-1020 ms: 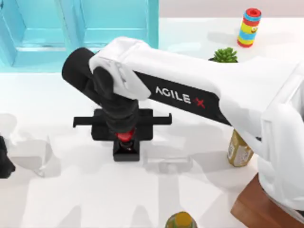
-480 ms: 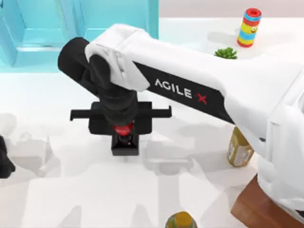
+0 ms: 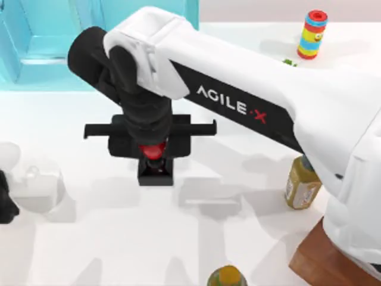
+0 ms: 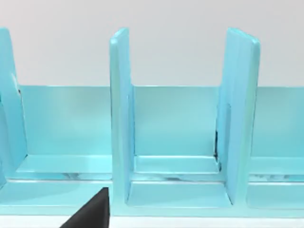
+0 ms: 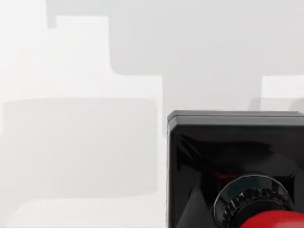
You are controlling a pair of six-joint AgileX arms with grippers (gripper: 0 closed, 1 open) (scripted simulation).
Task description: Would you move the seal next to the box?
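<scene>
While bare table (image 3: pixel 107 238) surrounds it, the right gripper (image 3: pixel 153 156) clamps the seal (image 3: pixel 156 171) by its knob.

"AGILE X" in white letters with a red X, on right arm (image 3: pixel 250 101) black forearm panel, behind its gripper.

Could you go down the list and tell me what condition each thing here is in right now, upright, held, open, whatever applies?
seal: upright, red knob gripped from above
right gripper: jaws shut on the seal
left gripper: parked at the table's left edge
box: corner showing at the lower right, apart from the seal
teal cabinet: open compartments
amber bottle: upright
striped stacking toy: upright
</scene>
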